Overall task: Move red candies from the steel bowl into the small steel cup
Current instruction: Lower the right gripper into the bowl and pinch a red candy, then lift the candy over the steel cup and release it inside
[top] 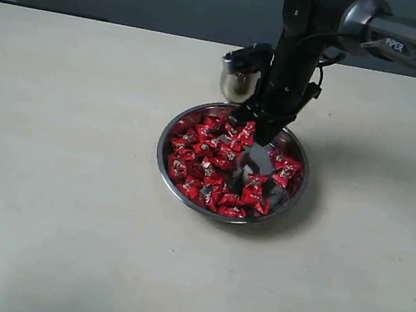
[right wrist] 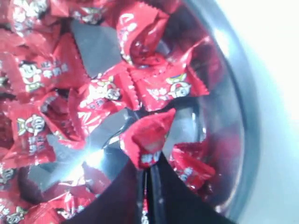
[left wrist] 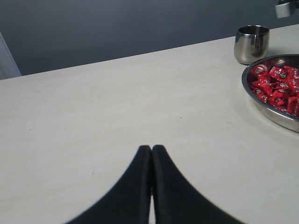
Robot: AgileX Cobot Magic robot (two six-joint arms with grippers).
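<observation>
Right end effector point(top: 250, 131): jaws drawn narrow, pinching one red candy point(right wrist: 148, 139) by its wrapper, over the steel bowl point(top: 295, 195) and inside its rim, on the side nearest the small steel cup point(left wrist: 251, 43).
Left end effector point(left wrist: 152, 150): fingers pressed together with nothing between them, raised over bare table point(left wrist: 93, 116), well apart from the bowl.
Red candies point(top: 197, 162): heaped in the bowl and crowding its wall, with a bare patch point(top: 259, 160) of steel floor just beside the pinched one.
Cup: upright, just outside the bowl's rim, partly hidden by the right arm from the exterior view; touching or not, I cannot tell.
Open room: pale table stretches away from the bowl's rim on the other sides.
</observation>
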